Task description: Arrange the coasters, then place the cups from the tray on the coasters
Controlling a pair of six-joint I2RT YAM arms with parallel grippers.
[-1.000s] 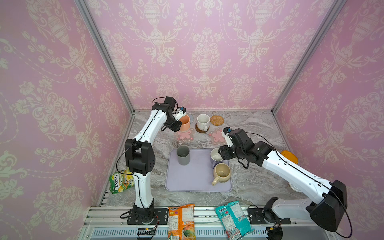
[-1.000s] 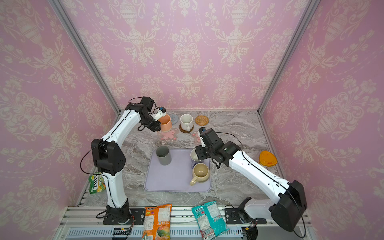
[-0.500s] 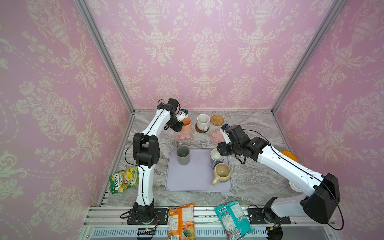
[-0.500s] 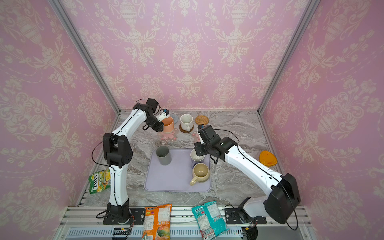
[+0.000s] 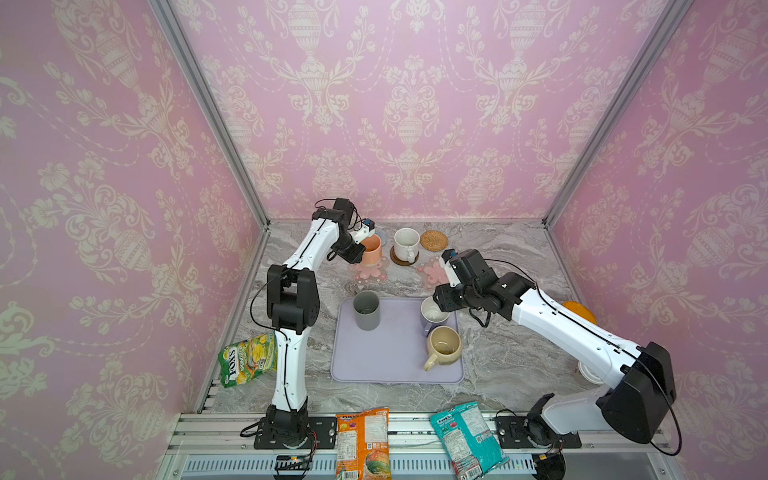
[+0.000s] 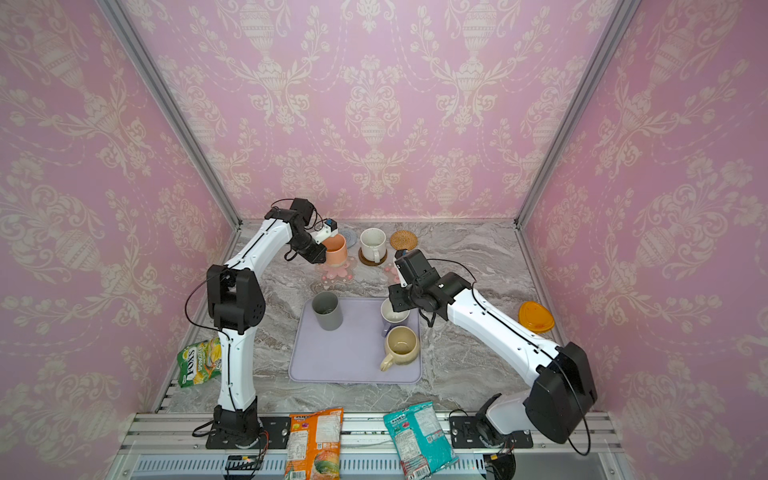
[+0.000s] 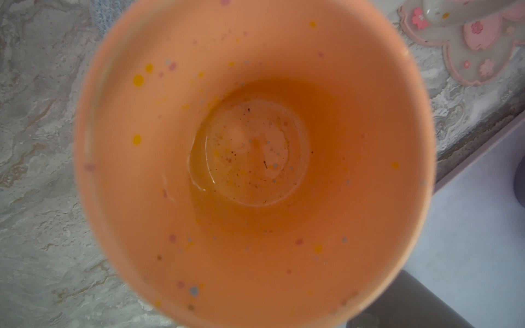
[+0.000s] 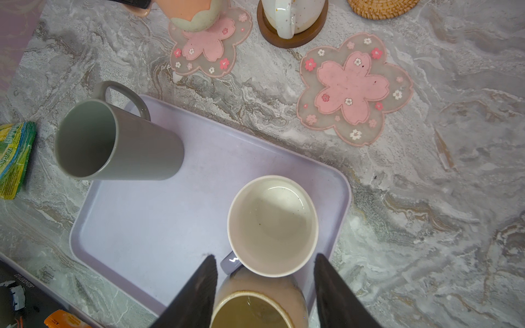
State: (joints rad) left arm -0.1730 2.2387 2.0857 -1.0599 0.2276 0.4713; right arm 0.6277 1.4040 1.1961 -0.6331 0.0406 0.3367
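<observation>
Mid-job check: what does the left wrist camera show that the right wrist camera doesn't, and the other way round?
Only the left wrist view: the inside of the peach cup, speckled, with dark specks on its bottom. Only the right wrist view: the open right gripper over the lavender cup and beige cup, the white cup on its brown coaster, the straw coaster and a snack bag. Both: the peach cup, a pink flower coaster, the tray, the grey cup and the marble table.
</observation>
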